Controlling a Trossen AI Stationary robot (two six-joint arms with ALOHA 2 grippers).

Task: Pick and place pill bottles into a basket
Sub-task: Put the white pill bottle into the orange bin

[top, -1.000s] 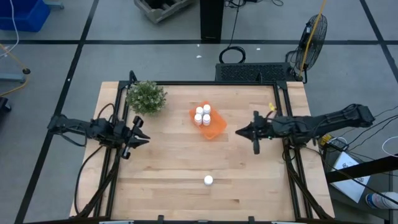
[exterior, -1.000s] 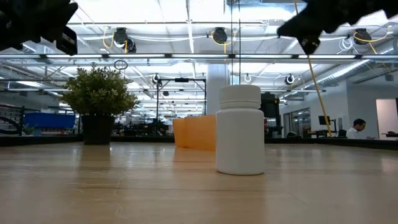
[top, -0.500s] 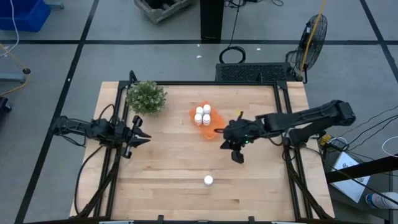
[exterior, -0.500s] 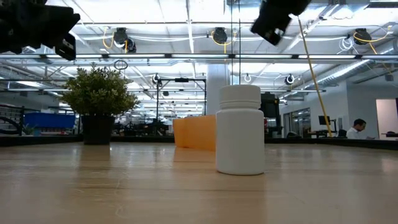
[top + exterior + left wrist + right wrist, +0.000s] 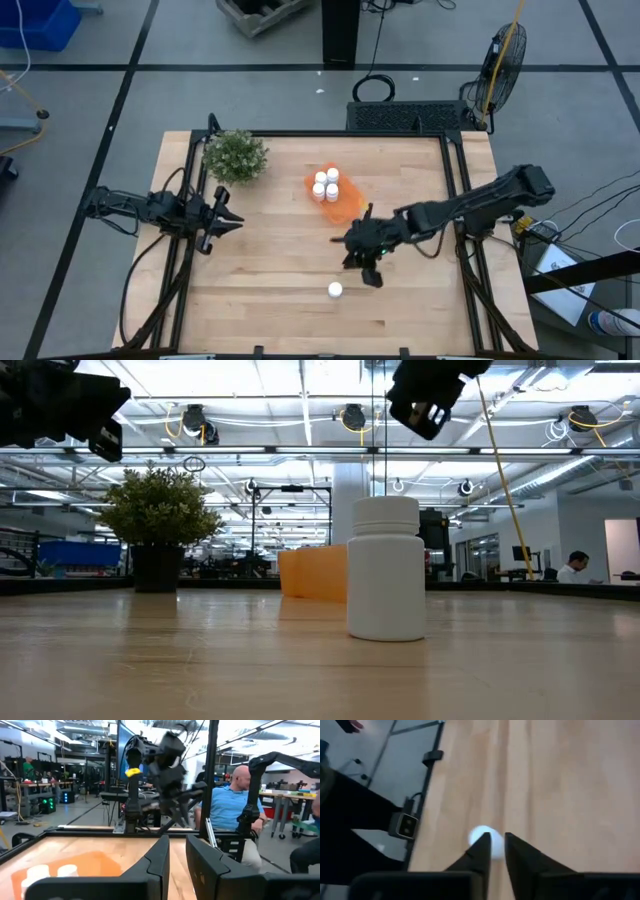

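Observation:
One white pill bottle [image 5: 335, 290] stands upright on its base on the wooden table near the front edge; it is large in the low view [image 5: 386, 570]. Several more bottles [image 5: 326, 183] stand in the orange basket [image 5: 343, 208] at the table's middle, also seen in the left wrist view [image 5: 85, 862]. My right gripper [image 5: 366, 272] hovers above and just right of the lone bottle, fingers close together, pointing down at its cap [image 5: 481, 834], touching nothing. My left gripper [image 5: 232, 218] waits at the left, fingers close together and empty.
A green potted plant [image 5: 236, 156] stands at the far left corner of the table. Black frame rails [image 5: 452, 180] run along the table's sides. Bare wood lies between the basket and the lone bottle. A person in a blue shirt [image 5: 230, 805] sits beyond the table.
My right gripper has swept from the table's right side toward the left and near edge, past the basket, and has tipped downward over the lone bottle. The bottle and basket have stayed in place.

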